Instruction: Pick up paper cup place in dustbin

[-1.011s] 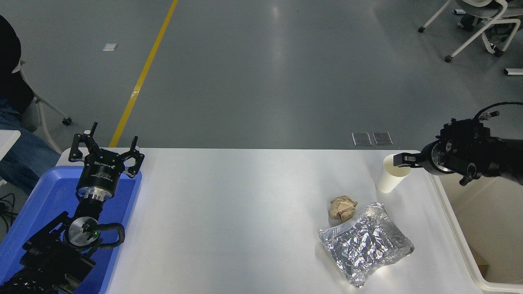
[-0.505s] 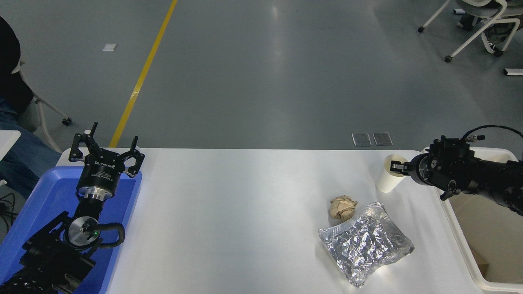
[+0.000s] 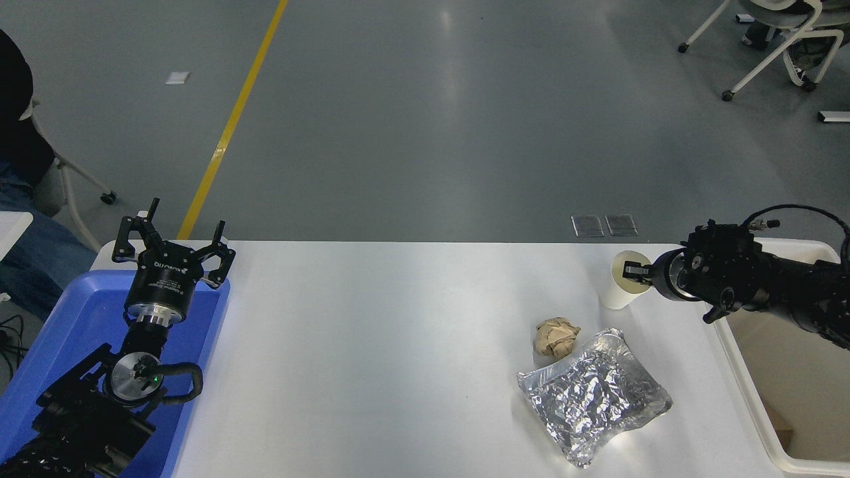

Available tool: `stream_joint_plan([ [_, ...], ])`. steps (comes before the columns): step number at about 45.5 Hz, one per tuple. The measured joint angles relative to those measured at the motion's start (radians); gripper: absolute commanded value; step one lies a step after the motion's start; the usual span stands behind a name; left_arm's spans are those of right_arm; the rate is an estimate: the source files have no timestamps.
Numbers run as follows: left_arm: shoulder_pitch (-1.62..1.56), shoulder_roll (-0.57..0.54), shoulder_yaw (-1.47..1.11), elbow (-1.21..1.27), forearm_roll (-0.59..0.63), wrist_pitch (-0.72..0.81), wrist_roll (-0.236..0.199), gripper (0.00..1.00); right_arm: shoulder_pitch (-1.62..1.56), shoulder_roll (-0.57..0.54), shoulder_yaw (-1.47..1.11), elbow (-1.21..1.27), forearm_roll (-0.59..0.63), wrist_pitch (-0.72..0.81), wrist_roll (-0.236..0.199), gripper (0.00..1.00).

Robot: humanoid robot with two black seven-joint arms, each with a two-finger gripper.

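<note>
The white paper cup (image 3: 617,291) stands on the white table (image 3: 398,345) at the far right. My right gripper (image 3: 631,273) comes in from the right edge and sits at the cup's rim, touching it; its grip is not readable from here. The cream-white dustbin (image 3: 746,386) stands off the table's right edge, under my right arm. My left gripper (image 3: 171,240) is parked open at the lower left, over the blue tray (image 3: 73,312).
A crumpled brown paper ball (image 3: 556,335) lies in front and to the left of the cup. A silver foil pouch (image 3: 594,398) lies nearer to me. A person sits at the far left edge. Office chairs stand at the top right.
My right gripper has moved down and left onto the cup's rim. The cup has shifted a little to the left. The left arm has not moved.
</note>
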Motion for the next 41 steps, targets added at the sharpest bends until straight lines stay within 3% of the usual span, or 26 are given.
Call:
stream_joint_plan([
  [14,0.0,0.0,0.0,0.0,0.0,0.0,0.0,1.0,0.426,-0.163,-0.108,0.366,0.004,0.209,0.006,0.0],
  [21,0.0,0.0,0.0,0.0,0.0,-0.001,0.002,1.0,0.702,-0.217,-0.18,0.528,0.013,0.352,0.029,0.0],
  [41,0.0,0.0,0.0,0.0,0.0,-0.002,0.002,1.0,1.083,-0.211,-0.301,0.692,0.086,0.498,0.06,0.0],
])
